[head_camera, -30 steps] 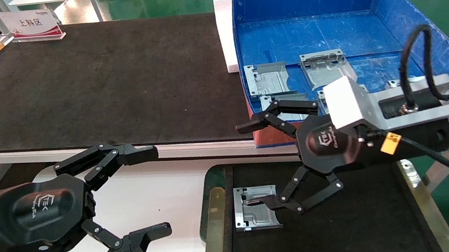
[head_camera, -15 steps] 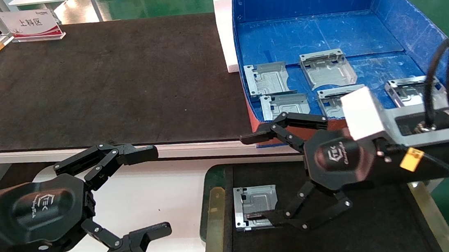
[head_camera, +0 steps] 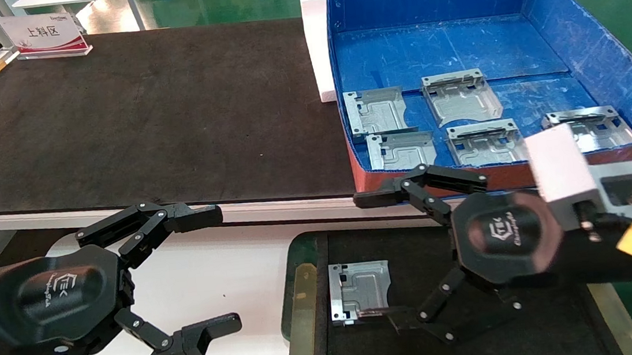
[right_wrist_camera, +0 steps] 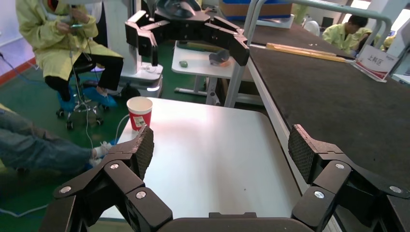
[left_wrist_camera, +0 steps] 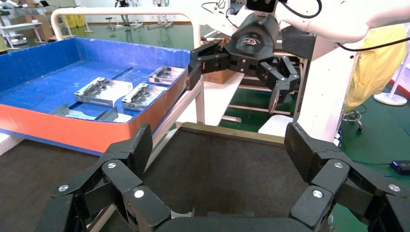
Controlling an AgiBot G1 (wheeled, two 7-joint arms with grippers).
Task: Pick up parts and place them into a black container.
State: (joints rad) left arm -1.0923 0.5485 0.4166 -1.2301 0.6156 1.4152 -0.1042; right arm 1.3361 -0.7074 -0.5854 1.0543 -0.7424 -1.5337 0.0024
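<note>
One silver-grey part [head_camera: 360,292] lies flat on the black container's floor [head_camera: 517,343], near its left brass strip [head_camera: 303,294]. My right gripper [head_camera: 369,256] is open and empty, hovering above the container just right of that part; its lower finger overlaps the part's near edge. It also shows in the left wrist view [left_wrist_camera: 236,79]. Several more parts [head_camera: 462,97] lie in the blue box [head_camera: 438,3]. My left gripper [head_camera: 224,269] is open and empty over the white table [head_camera: 216,280], left of the container.
The long black mat-covered table [head_camera: 141,113] runs behind. A white foam block [head_camera: 316,44] stands left of the blue box. A red paper cup [right_wrist_camera: 139,112] stands at the white table's far corner. People in yellow coats sit beyond it.
My right gripper has drawn back toward me and to the right, away from the blue box's front wall, staying open. The part in the container and my left arm have not moved.
</note>
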